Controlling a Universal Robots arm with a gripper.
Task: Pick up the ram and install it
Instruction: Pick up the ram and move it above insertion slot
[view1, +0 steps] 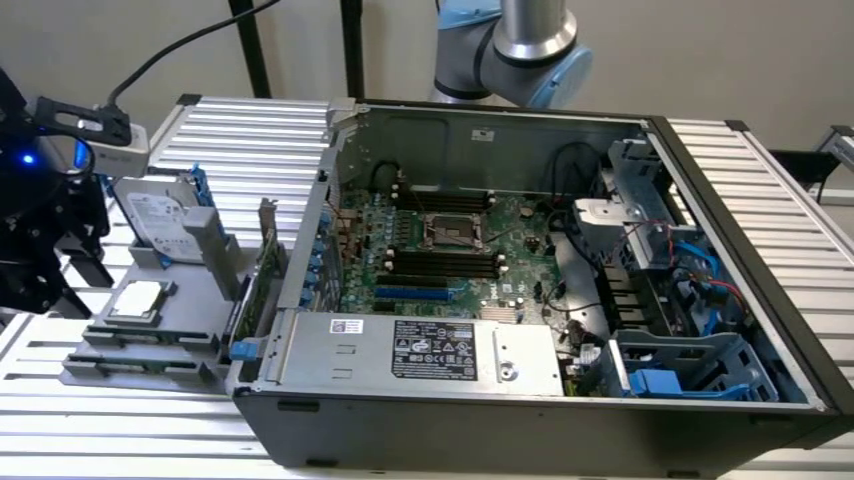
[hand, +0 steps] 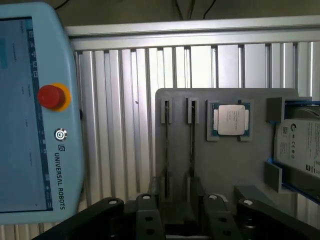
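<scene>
My arm's black hand (hand: 179, 212) over the grey slotted holder (hand: 225, 165) on the ribbed metal tabletop (hand: 125, 125), its grip I cannot tell, two thin green ram sticks (view1: 147, 342) on edge in the holder's slots

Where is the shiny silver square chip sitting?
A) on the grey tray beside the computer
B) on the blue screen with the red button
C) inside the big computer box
A: the silver square chip lies in its own recess on the grey tray, outside the open computer case.
</scene>
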